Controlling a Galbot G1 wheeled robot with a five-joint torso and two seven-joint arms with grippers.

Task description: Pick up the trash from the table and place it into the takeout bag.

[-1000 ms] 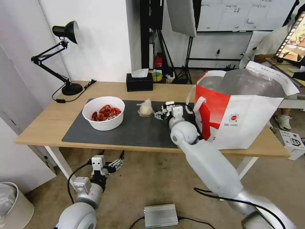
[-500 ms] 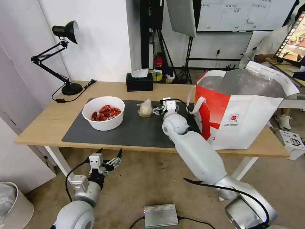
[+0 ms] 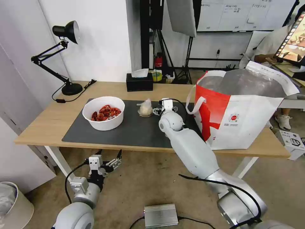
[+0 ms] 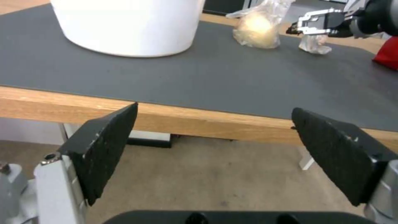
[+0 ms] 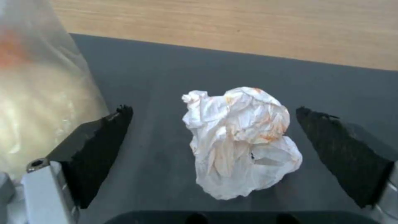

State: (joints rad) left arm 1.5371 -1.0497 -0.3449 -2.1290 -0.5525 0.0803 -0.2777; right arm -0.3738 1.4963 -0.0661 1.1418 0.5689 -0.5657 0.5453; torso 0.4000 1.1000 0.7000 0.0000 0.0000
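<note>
Hovering over the dark grey mat (image 3: 127, 133), the right gripper (image 5: 213, 137) spreads its jaws wide around the crumpled white tissue (image 5: 240, 140), which lies between the knotted clear bag (image 3: 145, 108) and the takeout bag (image 3: 244, 111). The left gripper (image 3: 109, 162) is held open in front of the desk's (image 3: 47, 121) front edge.

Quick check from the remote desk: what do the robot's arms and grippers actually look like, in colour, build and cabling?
Both arms are smooth, rounded light-grey shells with ball-like joints and black cables looping along them. The right gripper and left gripper match: silver metal bases with small screws, carrying two wedge-shaped black fingers with rough textured faces. No markings are visible.
</note>
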